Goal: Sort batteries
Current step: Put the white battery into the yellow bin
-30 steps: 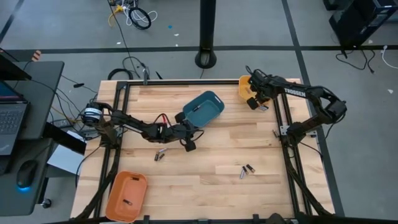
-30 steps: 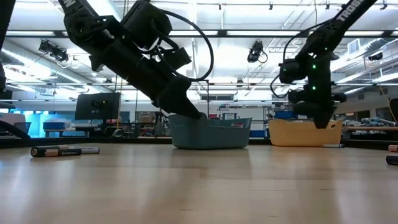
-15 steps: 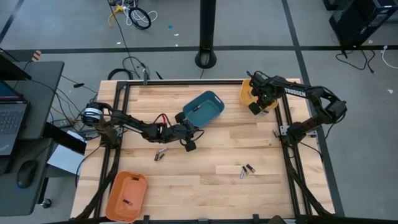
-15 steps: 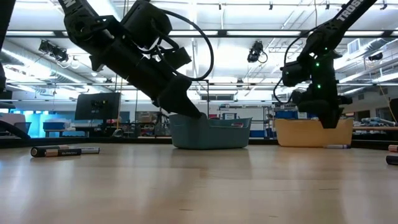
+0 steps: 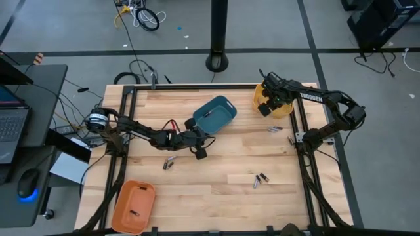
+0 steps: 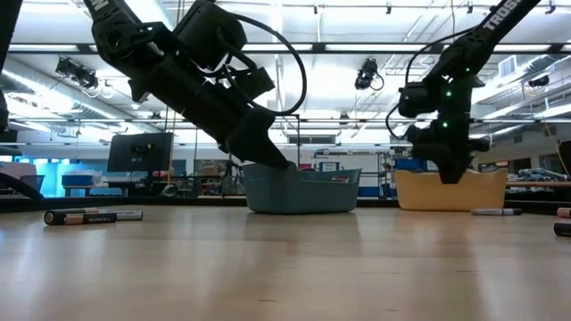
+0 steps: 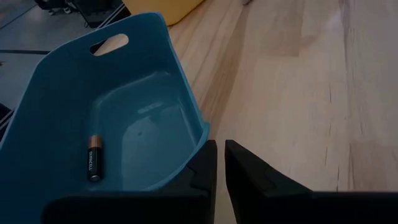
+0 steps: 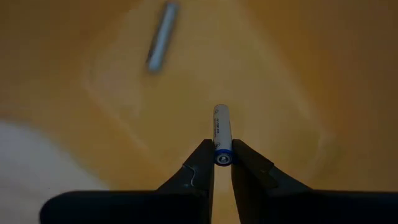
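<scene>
While the right gripper [image 8: 222, 163] hung over the yellow plastic bin [image 5: 283, 109] at the table's far right, its jaws pinched a small white blue-banded battery [image 8: 222, 134]; the left gripper [image 7: 220, 163], jaws nearly closed and empty, sat beside the teal plastic bin [image 7: 59, 124]; other batteries [image 5: 259, 179] lay on the wooden table [image 5: 216, 190].

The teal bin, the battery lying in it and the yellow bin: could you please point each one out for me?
Teal bin [image 7: 74, 74]: left wrist view, on its inner back wall.
Battery [image 7: 94, 158]: left wrist view, mid-body, lying on the bin's floor.
Yellow bin [image 5: 283, 109]: high view, on its near rim.
</scene>
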Available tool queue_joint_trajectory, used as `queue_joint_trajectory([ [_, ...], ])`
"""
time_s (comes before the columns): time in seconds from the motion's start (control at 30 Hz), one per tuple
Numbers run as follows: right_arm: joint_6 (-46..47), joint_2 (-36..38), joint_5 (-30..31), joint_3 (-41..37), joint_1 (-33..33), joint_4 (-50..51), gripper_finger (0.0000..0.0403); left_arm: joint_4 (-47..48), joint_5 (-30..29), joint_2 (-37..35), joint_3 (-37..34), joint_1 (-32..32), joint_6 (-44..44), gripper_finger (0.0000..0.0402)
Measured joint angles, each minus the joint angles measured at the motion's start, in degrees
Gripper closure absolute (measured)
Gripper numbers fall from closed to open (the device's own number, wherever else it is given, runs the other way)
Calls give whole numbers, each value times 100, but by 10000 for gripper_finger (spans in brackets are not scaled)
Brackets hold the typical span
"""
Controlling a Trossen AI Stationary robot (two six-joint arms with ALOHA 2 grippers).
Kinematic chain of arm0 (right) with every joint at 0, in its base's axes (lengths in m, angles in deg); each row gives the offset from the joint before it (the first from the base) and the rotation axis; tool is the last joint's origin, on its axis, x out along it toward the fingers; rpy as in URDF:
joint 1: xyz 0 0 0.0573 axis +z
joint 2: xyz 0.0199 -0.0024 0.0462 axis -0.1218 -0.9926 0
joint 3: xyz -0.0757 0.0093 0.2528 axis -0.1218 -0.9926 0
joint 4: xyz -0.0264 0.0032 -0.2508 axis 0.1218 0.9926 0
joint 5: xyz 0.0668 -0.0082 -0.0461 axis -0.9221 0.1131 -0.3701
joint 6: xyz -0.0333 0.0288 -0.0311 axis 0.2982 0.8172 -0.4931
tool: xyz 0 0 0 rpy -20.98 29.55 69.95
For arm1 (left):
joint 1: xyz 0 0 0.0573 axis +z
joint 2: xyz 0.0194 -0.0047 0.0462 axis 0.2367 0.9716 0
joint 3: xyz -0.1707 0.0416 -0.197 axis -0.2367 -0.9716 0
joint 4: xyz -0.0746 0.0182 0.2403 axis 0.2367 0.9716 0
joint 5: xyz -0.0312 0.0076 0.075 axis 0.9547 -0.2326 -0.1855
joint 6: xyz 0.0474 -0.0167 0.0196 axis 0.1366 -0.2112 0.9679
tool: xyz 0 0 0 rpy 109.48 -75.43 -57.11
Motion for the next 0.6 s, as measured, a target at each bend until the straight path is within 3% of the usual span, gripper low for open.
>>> queue_joint_trajectory([
  [0.23, 5, 0, 133, 0, -241, -544, 351, 0, 0, 2, 0, -2, 0, 363],
  [0.6, -12, 2, 146, -1, -400, -589, 301, 0, 2, 2, 0, -9, 0, 363],
])
